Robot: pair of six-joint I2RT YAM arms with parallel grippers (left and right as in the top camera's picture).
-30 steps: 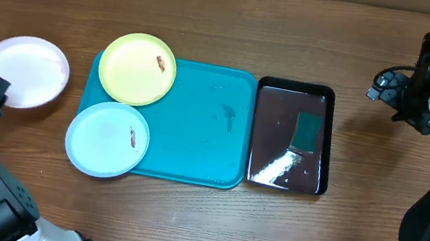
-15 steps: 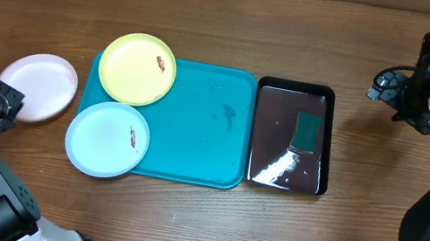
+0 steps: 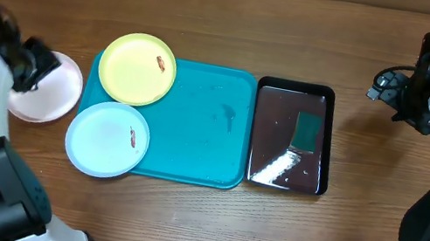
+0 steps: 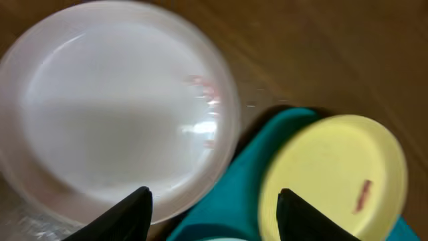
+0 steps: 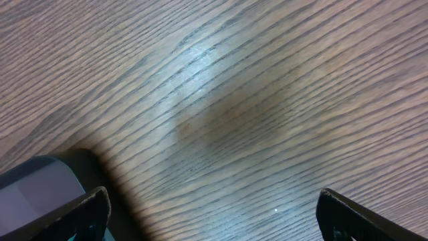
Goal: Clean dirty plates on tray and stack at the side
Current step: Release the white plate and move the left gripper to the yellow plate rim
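Releasing the white plate (image 3: 48,87) just left of the tray (image 3: 205,128)

We see our left gripper (image 3: 34,66) part its jaws from shut to roughly half spread above the white plate, which has travelled rightward and now lies on the table beside the tray. Nothing sits between the fingers. We judge that this plate starts the stack. The yellow-green plate (image 3: 137,69) and pale blue plate (image 3: 108,139) stay on the tray's left side, each still carrying a reddish speck. Our right gripper (image 3: 385,84) hangs wide open and empty at the far right.
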